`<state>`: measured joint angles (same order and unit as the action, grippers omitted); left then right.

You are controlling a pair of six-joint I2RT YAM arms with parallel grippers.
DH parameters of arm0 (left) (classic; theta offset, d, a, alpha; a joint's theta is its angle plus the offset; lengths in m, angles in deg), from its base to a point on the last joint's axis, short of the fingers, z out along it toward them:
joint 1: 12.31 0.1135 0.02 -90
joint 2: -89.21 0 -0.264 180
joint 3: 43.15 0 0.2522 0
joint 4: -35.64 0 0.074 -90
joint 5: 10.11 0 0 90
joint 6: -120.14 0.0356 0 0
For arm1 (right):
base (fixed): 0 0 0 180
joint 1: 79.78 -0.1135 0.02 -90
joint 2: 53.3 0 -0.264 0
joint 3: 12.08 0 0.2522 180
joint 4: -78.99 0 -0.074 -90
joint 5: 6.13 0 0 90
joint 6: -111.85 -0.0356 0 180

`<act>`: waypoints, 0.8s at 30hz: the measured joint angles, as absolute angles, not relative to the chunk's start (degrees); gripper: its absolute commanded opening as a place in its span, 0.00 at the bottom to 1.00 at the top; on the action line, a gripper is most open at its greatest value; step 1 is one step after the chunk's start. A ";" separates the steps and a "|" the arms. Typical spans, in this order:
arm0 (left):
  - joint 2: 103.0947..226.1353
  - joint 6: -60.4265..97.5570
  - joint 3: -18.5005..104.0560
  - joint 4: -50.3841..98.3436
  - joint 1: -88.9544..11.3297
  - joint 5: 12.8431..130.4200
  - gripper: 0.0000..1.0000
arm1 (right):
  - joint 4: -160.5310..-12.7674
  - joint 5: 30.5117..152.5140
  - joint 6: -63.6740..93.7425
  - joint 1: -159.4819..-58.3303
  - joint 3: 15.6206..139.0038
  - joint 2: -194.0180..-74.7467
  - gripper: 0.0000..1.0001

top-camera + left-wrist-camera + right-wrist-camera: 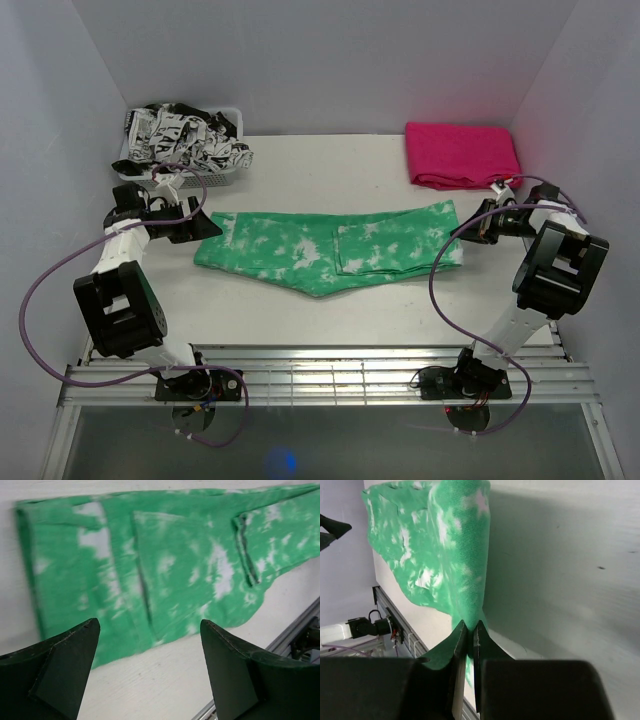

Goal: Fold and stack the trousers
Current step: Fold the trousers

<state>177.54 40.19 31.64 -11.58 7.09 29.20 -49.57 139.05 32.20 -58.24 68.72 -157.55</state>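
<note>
right gripper (470, 629) pinches green trousers (330, 250), left gripper (149, 624) gapes wide; pink cloth (460, 153), basket (236, 113) behind.

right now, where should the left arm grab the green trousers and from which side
Probably best to grip the green trousers at their left end, coming in low from the left. That end lies flat and that thin edge faces the left gripper, whose jaws are open, while the right gripper pinches the opposite end.

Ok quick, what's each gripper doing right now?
Left gripper: open, holding nothing.
Right gripper: shut on the green trousers.
</note>
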 measured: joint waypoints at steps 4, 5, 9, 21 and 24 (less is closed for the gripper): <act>177.37 41.13 29.83 -10.31 7.74 31.58 0.91 | -41.01 139.88 38.03 -53.26 75.37 -157.02 0.08; 177.46 41.06 29.44 -9.83 7.74 31.75 0.91 | -39.04 140.25 39.21 -52.60 76.70 -157.02 0.08; 180.76 40.58 29.66 -7.34 7.59 31.38 0.94 | -32.70 142.63 41.60 -51.66 80.55 -157.02 0.08; 196.28 39.23 30.11 -3.36 2.87 30.14 0.24 | -36.63 154.48 27.67 -53.30 80.22 -156.02 0.08; 195.38 39.01 28.06 -2.07 2.12 28.58 0.03 | -46.21 154.52 17.64 -55.27 76.44 -152.02 0.08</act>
<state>195.38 39.01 28.06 -2.07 2.12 28.58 -46.21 154.52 17.64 -55.27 76.44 -152.02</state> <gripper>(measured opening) 0.176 0.098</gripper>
